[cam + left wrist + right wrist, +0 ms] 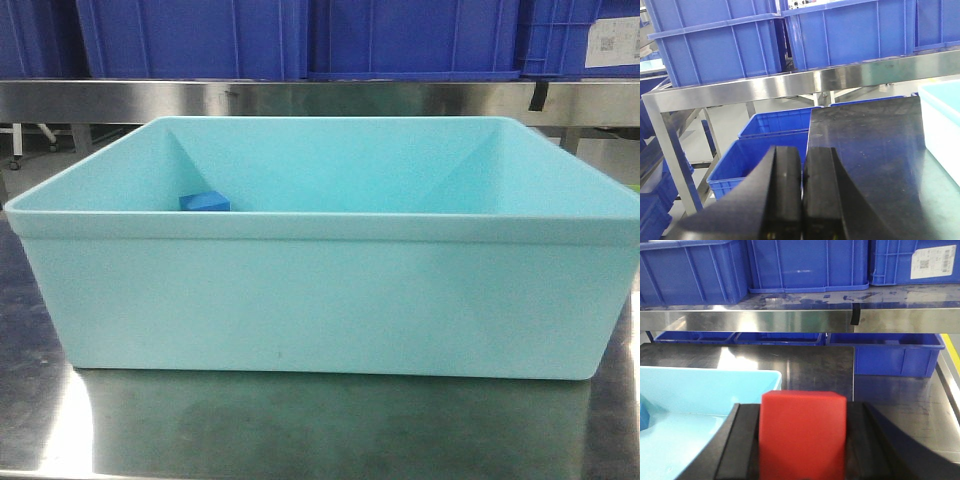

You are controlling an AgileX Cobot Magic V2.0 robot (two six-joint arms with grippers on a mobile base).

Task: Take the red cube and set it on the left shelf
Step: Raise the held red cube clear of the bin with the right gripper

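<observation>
The red cube (803,435) fills the gap between the two black fingers of my right gripper (803,412), which is shut on it and holds it above the right rim of the light blue bin (710,380). My left gripper (802,172) is shut and empty, over the left end of the steel table (875,150), with the bin's corner (942,125) to its right. Neither gripper nor the red cube shows in the front view. The steel shelf (800,320) runs across behind the table and carries dark blue crates (807,265).
A blue cube (205,202) lies inside the light blue bin (320,290) at its left. The shelf (320,98) behind holds blue crates (300,35). More blue crates (760,150) stand on the floor left of the table.
</observation>
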